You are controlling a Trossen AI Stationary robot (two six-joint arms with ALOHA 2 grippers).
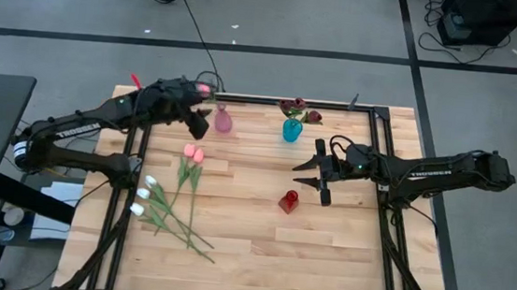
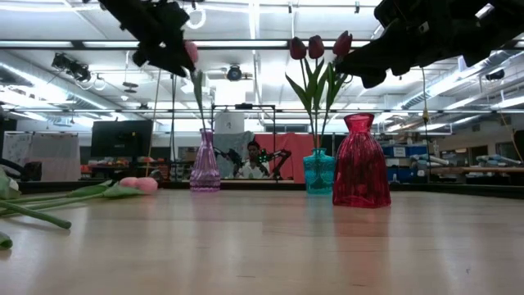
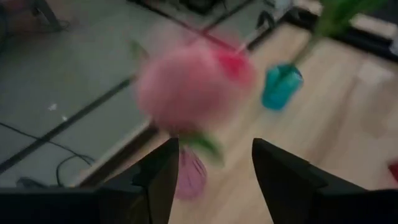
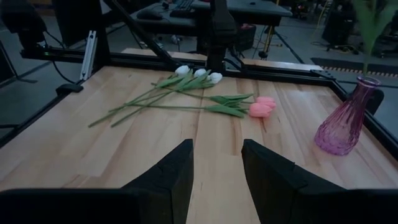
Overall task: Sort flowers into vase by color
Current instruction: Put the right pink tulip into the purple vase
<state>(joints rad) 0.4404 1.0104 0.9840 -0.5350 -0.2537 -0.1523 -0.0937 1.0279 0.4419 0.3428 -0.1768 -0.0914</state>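
Observation:
A pink tulip (image 2: pixel 191 53) stands with its stem in the pink glass vase (image 1: pixel 223 120) near the table's far edge. Its bud (image 3: pixel 186 87) shows blurred just above the gap of my left gripper (image 3: pixel 216 162). That gripper is open, level with the bud, and its fingers stand apart, clear of the stem. Three dark red tulips stand in the teal vase (image 1: pixel 293 129). The red vase (image 1: pixel 288 201) holds nothing. My right gripper (image 1: pixel 317 175) hovers open just beyond the red vase. Two pink tulips (image 1: pixel 192 158) and three white ones (image 1: pixel 146 196) lie flat on the table's left half.
The three vases stand apart from one another, pink and teal by the far edge and red mid-table. The loose tulips' stems (image 4: pixel 155 102) cross on the left half. A black frame rail (image 1: pixel 374 165) borders the table. A person sits far behind the table (image 2: pixel 254 156).

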